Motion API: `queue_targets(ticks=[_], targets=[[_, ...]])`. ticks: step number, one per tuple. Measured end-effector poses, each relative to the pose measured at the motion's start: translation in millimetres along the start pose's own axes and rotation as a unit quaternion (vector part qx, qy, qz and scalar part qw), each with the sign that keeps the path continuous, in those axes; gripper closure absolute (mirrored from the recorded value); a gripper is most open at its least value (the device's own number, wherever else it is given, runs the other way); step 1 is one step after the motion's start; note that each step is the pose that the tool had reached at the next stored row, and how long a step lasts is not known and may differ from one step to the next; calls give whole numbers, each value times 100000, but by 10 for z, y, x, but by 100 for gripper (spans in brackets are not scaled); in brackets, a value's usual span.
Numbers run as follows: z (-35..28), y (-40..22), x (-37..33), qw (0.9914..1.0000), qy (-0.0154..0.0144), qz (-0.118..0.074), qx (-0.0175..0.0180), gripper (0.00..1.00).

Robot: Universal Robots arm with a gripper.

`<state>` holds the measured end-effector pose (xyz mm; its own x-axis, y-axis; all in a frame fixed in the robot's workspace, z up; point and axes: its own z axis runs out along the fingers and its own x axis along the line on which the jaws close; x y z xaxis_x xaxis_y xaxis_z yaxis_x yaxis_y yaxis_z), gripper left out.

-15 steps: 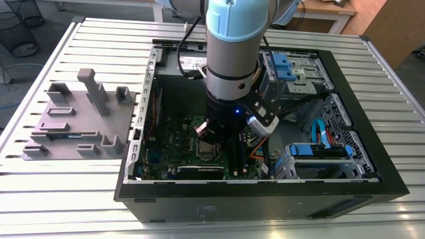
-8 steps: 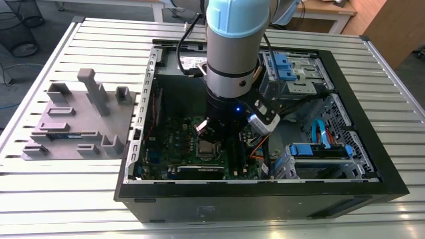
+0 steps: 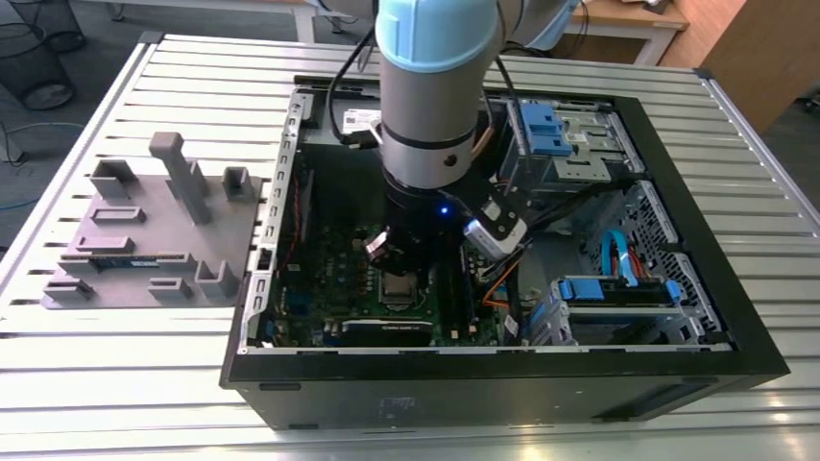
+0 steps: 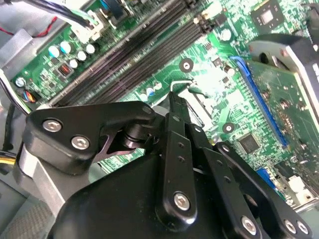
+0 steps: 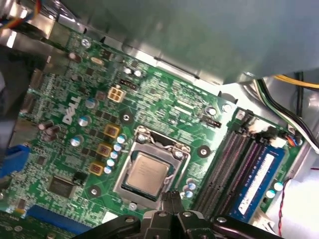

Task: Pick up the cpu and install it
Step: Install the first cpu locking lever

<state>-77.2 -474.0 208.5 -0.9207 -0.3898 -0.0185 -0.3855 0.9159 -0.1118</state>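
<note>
**— Start at the exterior view's left. What do you have?**

— The grey parts tray (image 3: 141, 240) sits out on the slatted table (image 3: 103, 365), well clear of me. Next comes the open computer case (image 3: 717, 336), and I hang inside it over the green board (image 5: 164, 104).

**— Where is the cpu?**

— The cpu (image 5: 146, 175) lies flat in its socket frame (image 5: 130, 163), shiny top up. I am not holding it. My gripper (image 5: 172, 199) hovers just past the socket's edge, fingers (image 4: 175, 117) drawn together with nothing between them.

**— What worries you?**

— I judge the chip may not be fully seated. If a corner rides high, pressing the frame shut could bend the contacts beneath. My closed tips are near the frame, so a sideways slip could scrape the chip or nudge it askew. Further to the right, the memory slots (image 5: 234, 167) and the loose cables (image 5: 289, 107) lie close enough that a careless swing could snag them.
</note>
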Motion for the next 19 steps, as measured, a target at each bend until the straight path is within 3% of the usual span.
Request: queue_targets(ticks=[3,6,14,16,19], targets=[[-2,14,35,99999,-388,44,-147,89],[-21,16,44,99998,-554,61,-213,89],[-218,-3,46,99997,-761,92,-122,89],[-219,8,74,99992,-1221,131,62,89],[-224,34,135,99976,-2149,226,464,89]])
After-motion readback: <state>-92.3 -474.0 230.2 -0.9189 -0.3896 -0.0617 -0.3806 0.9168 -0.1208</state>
